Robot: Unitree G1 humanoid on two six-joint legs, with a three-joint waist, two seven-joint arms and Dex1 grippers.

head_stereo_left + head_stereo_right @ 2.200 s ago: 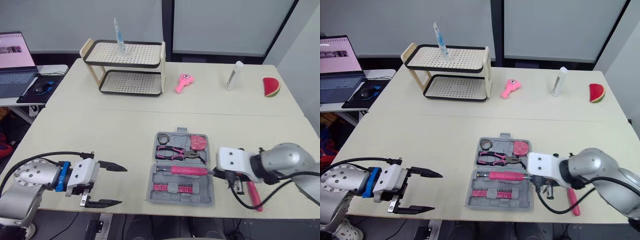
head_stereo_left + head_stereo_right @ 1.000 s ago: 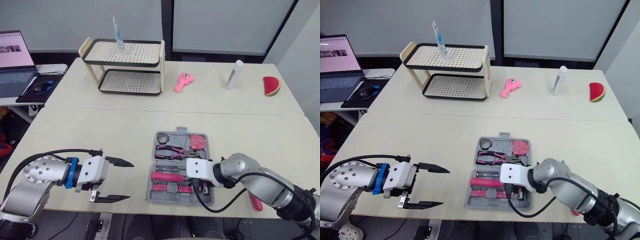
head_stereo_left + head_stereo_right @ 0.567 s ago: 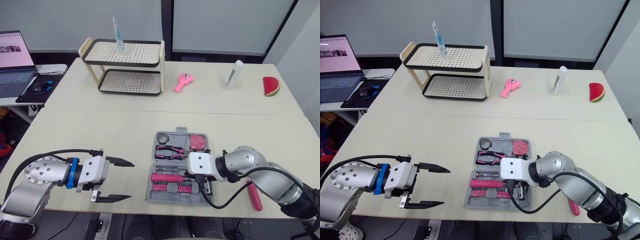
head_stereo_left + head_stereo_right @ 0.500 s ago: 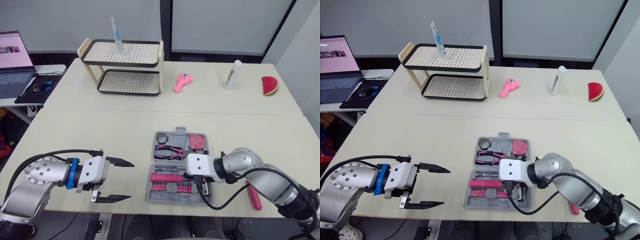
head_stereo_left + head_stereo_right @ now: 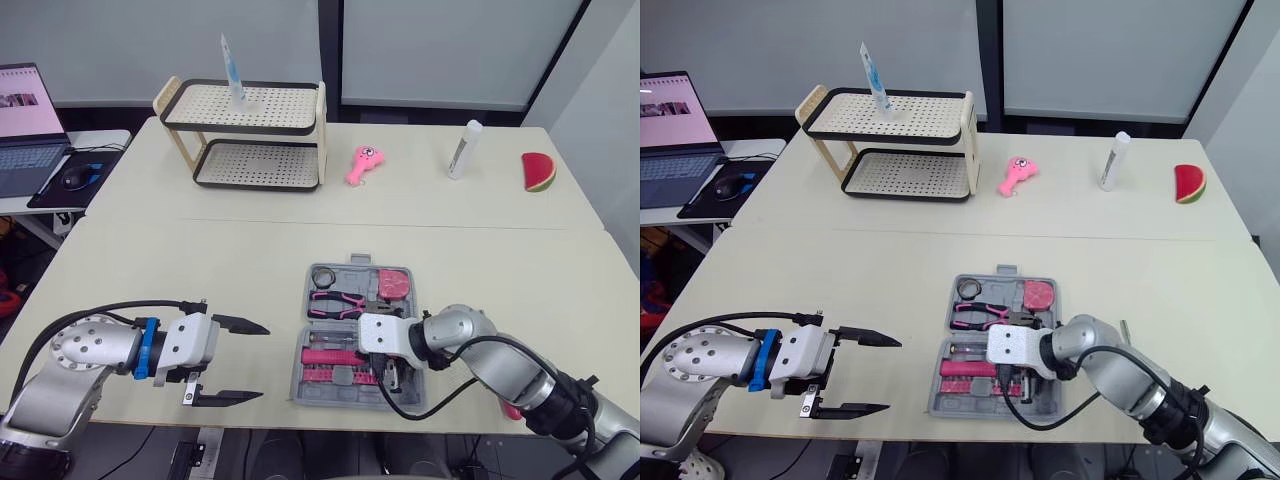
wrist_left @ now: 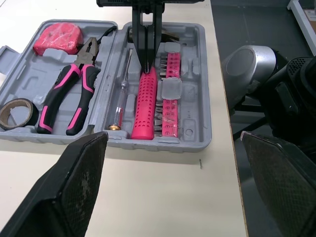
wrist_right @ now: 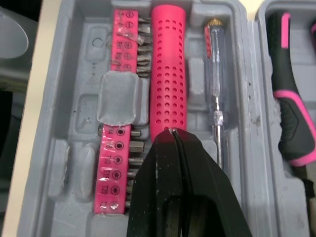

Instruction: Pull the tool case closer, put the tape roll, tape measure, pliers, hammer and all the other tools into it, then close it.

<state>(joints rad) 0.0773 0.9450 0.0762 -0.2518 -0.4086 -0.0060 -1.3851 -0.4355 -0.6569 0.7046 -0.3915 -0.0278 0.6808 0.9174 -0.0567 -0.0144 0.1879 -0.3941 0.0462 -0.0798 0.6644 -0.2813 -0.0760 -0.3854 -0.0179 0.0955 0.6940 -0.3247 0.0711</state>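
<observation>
Near the front edge of the table [image 5: 200, 250], the tool case [image 6: 206, 113] lies open and flat, close to the robot. Inside it sit the tape roll [image 5: 325, 275], the pink tape measure [image 5: 397, 284], the pliers [image 5: 340, 303], a thin screwdriver [image 7: 216, 98], a row of pink bits [image 7: 118, 113] and the hammer [image 7: 168, 64] with its pink handle.

The right gripper [image 7: 173, 132] has its two fingers pressed together. Their tips are right on that handle, not pinching it, and seem to be pushing it down into its slot. The left gripper [image 5: 262, 362] has its fingers spread wide, off to the left of the case, holding nothing.

A bit of something pink [image 5: 510, 409] shows on the table by the right arm, outside the case — too hidden to name. So most tools look packed. What looks left is that pink thing — and shutting the case.
</observation>
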